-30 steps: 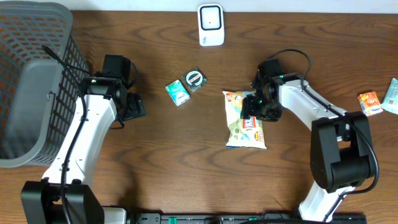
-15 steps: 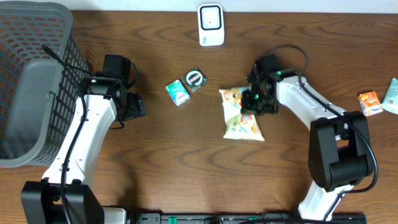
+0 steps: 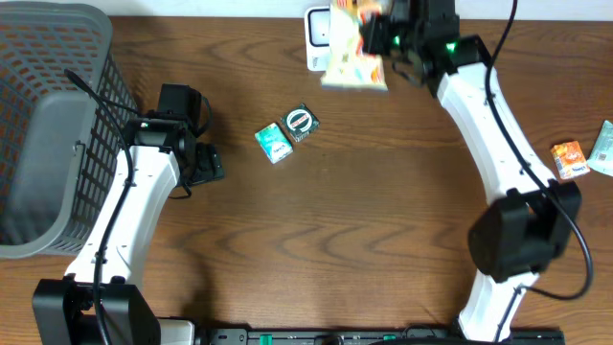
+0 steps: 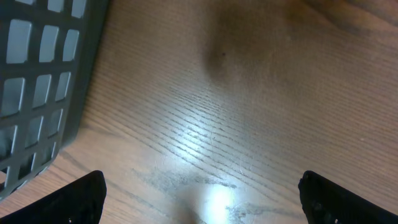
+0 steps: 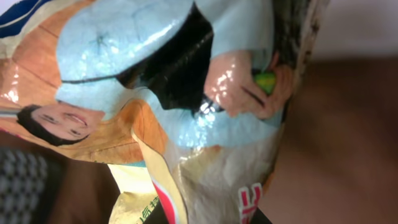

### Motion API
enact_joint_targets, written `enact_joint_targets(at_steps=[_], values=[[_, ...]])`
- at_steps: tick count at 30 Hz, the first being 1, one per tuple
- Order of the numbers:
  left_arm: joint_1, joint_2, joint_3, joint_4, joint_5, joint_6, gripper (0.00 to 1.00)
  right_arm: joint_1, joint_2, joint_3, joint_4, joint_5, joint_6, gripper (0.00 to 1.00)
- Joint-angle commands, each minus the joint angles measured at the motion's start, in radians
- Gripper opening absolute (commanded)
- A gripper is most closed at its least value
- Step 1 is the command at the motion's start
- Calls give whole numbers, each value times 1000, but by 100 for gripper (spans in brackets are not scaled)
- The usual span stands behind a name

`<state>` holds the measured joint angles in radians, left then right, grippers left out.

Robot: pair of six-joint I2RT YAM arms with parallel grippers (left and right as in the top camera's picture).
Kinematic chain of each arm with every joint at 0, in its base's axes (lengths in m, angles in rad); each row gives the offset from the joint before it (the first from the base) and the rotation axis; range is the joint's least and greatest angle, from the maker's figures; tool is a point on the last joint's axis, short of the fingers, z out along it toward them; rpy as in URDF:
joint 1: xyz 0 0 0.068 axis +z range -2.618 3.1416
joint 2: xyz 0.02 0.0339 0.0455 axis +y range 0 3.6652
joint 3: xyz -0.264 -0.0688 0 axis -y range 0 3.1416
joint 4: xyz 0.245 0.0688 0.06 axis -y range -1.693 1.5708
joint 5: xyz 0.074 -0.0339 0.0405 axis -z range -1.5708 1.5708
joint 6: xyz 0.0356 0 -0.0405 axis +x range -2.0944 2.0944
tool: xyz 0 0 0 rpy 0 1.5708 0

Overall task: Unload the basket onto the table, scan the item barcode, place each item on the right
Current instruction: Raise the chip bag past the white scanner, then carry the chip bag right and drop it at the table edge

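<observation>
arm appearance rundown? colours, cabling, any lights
Both arms: white tubular links, black joint housings and bases. Left arm has a black cable loop near the wrist; left end effector is black. Right arm also carries a black cable, with green lights glowing near the black right end effector.

glossy snack bag (image 3: 352, 67), held aloft, overlapping white scanner (image 3: 315, 40)

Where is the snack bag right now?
Overhead view, top centre: the snack bag hangs from the right end effector, partly covering the white scanner.
</observation>
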<state>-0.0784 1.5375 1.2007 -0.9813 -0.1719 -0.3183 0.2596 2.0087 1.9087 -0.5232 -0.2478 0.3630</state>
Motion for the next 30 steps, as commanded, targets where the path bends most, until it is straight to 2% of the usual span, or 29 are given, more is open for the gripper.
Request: enact_joint_targets(at_steps=[1, 4, 5, 14, 24, 30], values=[[3, 0, -4, -2, -20, -13, 98, 24, 128, 172, 46, 12, 52, 1], [3, 0, -4, -2, -20, -13, 98, 37, 243, 305, 80, 54, 66, 1], [3, 0, -4, -2, -20, -13, 98, 49, 333, 378, 154, 117, 70, 1], [3, 0, -4, -2, -20, -13, 98, 58, 472, 382, 424, 197, 69, 1], [3, 0, -4, -2, -20, -13, 98, 58, 512, 382, 419, 197, 25, 1], [3, 0, -4, -2, -20, -13, 98, 21, 452, 382, 377, 197, 25, 1]])
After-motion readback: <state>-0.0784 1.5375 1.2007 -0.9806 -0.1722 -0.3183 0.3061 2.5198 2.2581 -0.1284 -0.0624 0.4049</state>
